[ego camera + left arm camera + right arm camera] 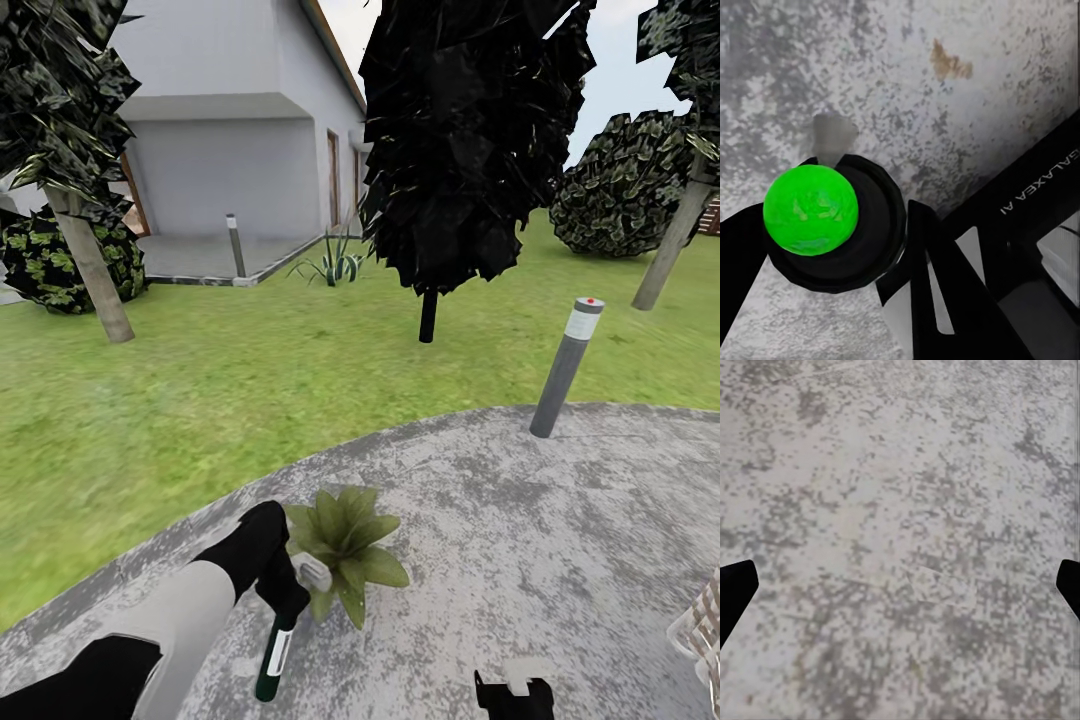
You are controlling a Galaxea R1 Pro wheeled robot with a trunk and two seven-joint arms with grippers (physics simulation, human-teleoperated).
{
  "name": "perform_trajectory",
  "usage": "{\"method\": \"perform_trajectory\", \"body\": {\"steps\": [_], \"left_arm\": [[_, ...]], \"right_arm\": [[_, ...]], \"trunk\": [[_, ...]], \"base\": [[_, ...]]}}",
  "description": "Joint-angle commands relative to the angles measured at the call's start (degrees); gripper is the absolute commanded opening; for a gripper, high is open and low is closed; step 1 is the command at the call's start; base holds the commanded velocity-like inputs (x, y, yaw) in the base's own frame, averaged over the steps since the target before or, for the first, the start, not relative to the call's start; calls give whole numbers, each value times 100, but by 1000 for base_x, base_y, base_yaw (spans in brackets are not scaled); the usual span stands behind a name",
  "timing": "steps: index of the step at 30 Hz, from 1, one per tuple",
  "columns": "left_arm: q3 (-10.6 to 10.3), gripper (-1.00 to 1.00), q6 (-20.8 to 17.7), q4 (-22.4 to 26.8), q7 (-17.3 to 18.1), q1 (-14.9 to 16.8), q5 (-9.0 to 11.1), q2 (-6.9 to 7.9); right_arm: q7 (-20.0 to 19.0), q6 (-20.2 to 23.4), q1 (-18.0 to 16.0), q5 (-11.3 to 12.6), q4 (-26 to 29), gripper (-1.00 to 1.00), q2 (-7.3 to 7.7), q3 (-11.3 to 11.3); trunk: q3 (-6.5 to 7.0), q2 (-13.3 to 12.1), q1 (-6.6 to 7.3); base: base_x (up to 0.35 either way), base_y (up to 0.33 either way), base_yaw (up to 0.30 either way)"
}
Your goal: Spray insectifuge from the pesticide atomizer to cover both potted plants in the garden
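Observation:
On the grey paved patio (520,530), one potted plant (345,545), a low rosette of pointed green leaves, stands right beside my left gripper (287,598). That gripper is shut on the pesticide atomizer (272,652), a slim dark green bottle with a white label that hangs down toward the paving. Seen end-on in the left wrist view, the atomizer (810,210) is a bright green knob on a black round body between the black fingers (937,270). My right gripper (515,693) hovers low over bare paving, and its fingertips (735,592) stand wide apart, open and holding nothing.
A grey bollard lamp (565,370) stands at the patio's far edge and another (236,245) by the house. A dark tree (428,315), a leaning trunk (95,270) and bushes stand on the lawn (250,390). A wicker piece (700,625) shows at the right edge.

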State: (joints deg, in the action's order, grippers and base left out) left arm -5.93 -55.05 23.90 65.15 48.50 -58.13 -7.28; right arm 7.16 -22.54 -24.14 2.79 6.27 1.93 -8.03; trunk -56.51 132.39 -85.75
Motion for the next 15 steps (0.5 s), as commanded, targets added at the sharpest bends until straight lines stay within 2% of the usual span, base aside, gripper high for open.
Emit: {"method": "perform_trajectory", "body": {"steps": [1,6,8,9,12,13,15], "left_arm": [[-10,-100,-32,14,55,1,-53,-14],[-19,-100,-32,172,44,-29,-50,-18],[-27,-100,-12,230,3,-332,-50,4],[-25,-100,50,241,-153,-487,-44,-7],[4,-100,139,268,-285,-557,-37,-37],[-6,-100,127,603,-297,-557,152,-86],[-25,-100,98,920,-298,-522,340,-108]], "right_arm": [[29,-12,-3,29,-3,100,5,-49],[31,-13,-3,29,-3,100,8,-49],[31,-13,-3,29,-3,100,7,-49],[31,-13,-3,29,-3,100,4,-49],[31,-13,-3,29,-3,100,-13,-49],[31,-13,-3,29,-3,100,-19,-49],[31,-13,-3,29,-3,100,-27,-49]], "trunk": [[-5,2,1],[-5,2,1],[-5,2,1],[-5,2,1],[-5,2,1],[-5,2,1],[-5,2,1]], "base": [[0,0,0],[0,0,0],[0,0,0],[0,0,0],[0,0,0],[0,0,0],[0,0,0]]}}
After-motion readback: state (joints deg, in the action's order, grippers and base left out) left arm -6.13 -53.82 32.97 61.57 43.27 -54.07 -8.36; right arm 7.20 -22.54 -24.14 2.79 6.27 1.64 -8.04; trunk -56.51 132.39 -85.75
